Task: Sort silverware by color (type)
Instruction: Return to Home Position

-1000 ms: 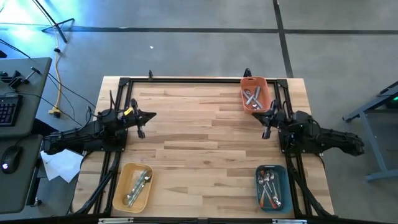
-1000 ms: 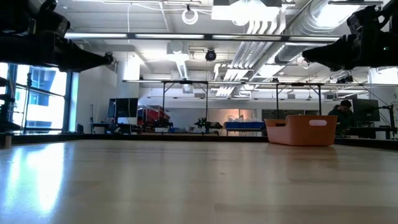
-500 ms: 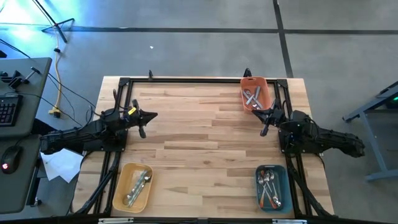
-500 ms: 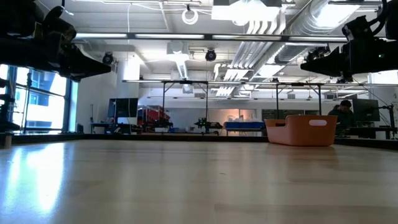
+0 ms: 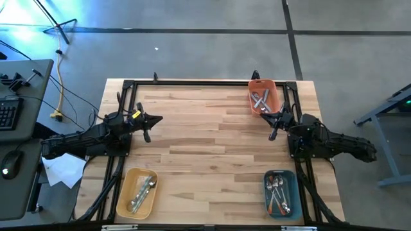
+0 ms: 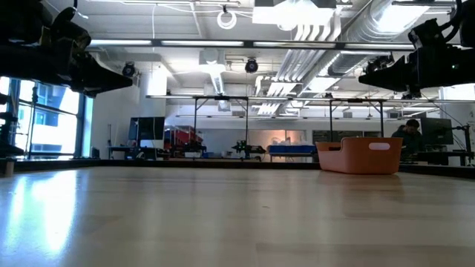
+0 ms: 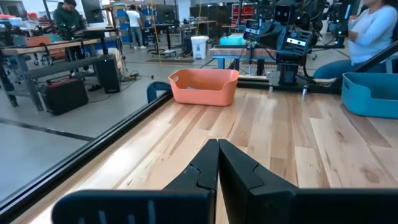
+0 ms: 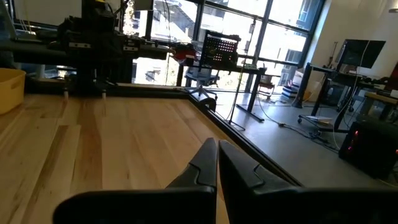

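The silverware lies in three bins. Metal pieces fill the orange bin (image 5: pixel 262 96) at the table's far right. More pieces lie in the yellow bin (image 5: pixel 137 192) at the near left, and spoons in the blue bin (image 5: pixel 280 193) at the near right. My left gripper (image 5: pixel 147 122) hovers shut over the table's left side, holding nothing. My right gripper (image 5: pixel 276 122) hovers shut just on the near side of the orange bin, also holding nothing. In the wrist views the left fingertips (image 7: pixel 217 142) and the right fingertips (image 8: pixel 216 142) are closed together above bare wood.
The wooden table top (image 5: pixel 205 141) lies bare between the arms. A black frame rail (image 5: pixel 192 83) runs along the far edge. In the left wrist view, a seated person (image 7: pixel 375 31) is beyond the table. A desk with a keyboard (image 5: pixel 8 112) stands off to the left.
Both arms sank a little toward the table and tipped slightly during the first half second, then held still. Both grippers stayed shut. No silverware or bin moved.
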You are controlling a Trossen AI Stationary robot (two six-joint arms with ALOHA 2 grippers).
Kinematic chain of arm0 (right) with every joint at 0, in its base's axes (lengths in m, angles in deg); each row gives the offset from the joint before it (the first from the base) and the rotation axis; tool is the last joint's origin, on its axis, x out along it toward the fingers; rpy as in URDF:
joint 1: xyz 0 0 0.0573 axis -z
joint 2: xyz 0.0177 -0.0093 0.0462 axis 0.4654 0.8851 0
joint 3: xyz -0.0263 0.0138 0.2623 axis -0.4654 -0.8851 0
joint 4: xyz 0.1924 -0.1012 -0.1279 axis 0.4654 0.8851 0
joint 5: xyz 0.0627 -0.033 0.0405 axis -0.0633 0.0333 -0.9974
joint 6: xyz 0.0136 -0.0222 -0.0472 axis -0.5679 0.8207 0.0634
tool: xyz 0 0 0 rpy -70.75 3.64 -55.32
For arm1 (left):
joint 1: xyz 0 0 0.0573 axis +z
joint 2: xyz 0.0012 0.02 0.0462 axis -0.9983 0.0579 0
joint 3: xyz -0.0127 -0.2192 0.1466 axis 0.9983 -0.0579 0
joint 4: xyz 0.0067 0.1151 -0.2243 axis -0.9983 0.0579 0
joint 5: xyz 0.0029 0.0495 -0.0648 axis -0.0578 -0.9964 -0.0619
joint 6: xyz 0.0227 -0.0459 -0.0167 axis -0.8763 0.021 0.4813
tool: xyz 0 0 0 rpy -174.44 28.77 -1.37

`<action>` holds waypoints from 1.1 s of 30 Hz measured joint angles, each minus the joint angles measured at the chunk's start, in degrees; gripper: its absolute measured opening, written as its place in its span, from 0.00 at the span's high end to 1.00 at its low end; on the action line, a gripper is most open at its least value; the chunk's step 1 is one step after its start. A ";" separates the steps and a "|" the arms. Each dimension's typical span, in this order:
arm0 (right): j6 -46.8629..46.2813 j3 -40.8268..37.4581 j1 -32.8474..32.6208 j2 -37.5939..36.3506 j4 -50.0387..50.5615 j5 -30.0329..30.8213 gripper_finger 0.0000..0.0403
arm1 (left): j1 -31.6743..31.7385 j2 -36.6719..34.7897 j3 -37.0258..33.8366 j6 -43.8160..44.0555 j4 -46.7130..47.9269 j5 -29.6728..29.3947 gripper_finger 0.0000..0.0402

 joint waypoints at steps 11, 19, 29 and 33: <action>0.00 0.00 0.00 0.00 0.01 0.00 1.00 | 0.00 0.00 0.00 -0.04 0.00 0.02 0.99; 0.00 0.00 0.00 0.02 0.02 0.00 1.00 | 0.00 0.00 0.00 -0.04 0.00 0.02 0.99; 0.00 0.00 0.00 0.02 0.02 0.00 1.00 | -0.02 0.79 0.00 -0.04 0.02 0.03 0.99; 0.00 0.00 0.00 0.01 0.02 0.00 1.00 | -0.02 0.79 0.00 -0.04 0.02 0.04 0.99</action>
